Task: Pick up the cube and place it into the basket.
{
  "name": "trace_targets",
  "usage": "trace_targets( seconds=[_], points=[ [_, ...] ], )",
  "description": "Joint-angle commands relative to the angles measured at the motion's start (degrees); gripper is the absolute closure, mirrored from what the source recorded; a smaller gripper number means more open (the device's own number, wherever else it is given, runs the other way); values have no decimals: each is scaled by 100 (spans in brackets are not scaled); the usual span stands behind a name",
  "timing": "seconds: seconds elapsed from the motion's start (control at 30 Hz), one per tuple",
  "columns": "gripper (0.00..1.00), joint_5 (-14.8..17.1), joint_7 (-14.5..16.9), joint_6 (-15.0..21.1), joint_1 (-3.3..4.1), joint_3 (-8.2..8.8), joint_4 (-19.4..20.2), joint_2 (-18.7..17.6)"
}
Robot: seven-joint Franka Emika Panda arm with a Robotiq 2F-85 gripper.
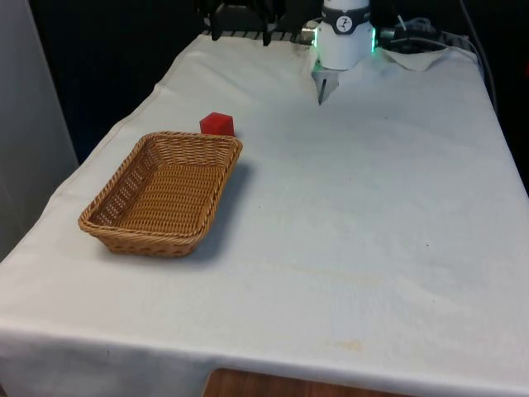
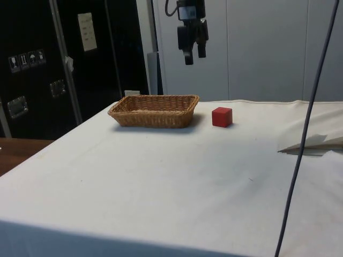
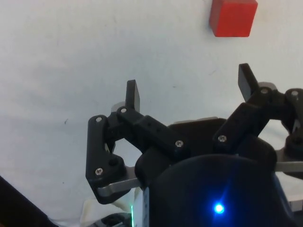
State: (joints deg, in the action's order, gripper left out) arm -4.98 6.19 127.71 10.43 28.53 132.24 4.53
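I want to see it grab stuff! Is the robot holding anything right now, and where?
Nothing. The black two-finger gripper hangs open above the cloth, and the small red cube sits untouched beside the woven wicker basket.

We see a white cloth (image 1: pixel 364 215) covering the surface, creased and folded up at its far end (image 2: pixel 316 143). A dark cable (image 2: pixel 306 128) hangs across the side view in front of the cloth. Dark cabinets (image 2: pixel 53 64) stand behind, one bearing a pale label (image 2: pixel 87 31).
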Motion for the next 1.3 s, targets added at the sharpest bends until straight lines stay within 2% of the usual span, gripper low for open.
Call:
trace_targets(
  seconds=[0.0,0.1,0.13,0.17,0.4,0.43,0.5,0.67,0.73,0.77,0.83,1.07,1.1,1.13,1.27],
  points=[
    [0,-63,-11,97,-23,23,63,34],
    [0,-80,-11,166,-29,86,120,34],
    [0,-17,0,74,-6,80,69,0],
    [0,-92,-17,183,-29,103,132,34],
    [0,-155,-23,435,-40,258,298,29],
    [0,-80,0,327,-17,246,246,0],
    [0,-160,-17,516,-46,298,344,23],
    [0,-189,-17,762,-52,401,481,17],
    [0,-201,-29,842,-57,435,527,17],
    [0,-126,6,745,-29,430,487,0],
    [0,-212,-40,945,-63,481,584,11],
    [0,-218,-69,1152,-74,573,693,-6],
    [0,-132,0,1054,-46,579,670,0],
    [0,-218,-74,1220,-74,607,733,-11],
    [0,-206,-80,1375,-86,676,819,-29]
  ],
)
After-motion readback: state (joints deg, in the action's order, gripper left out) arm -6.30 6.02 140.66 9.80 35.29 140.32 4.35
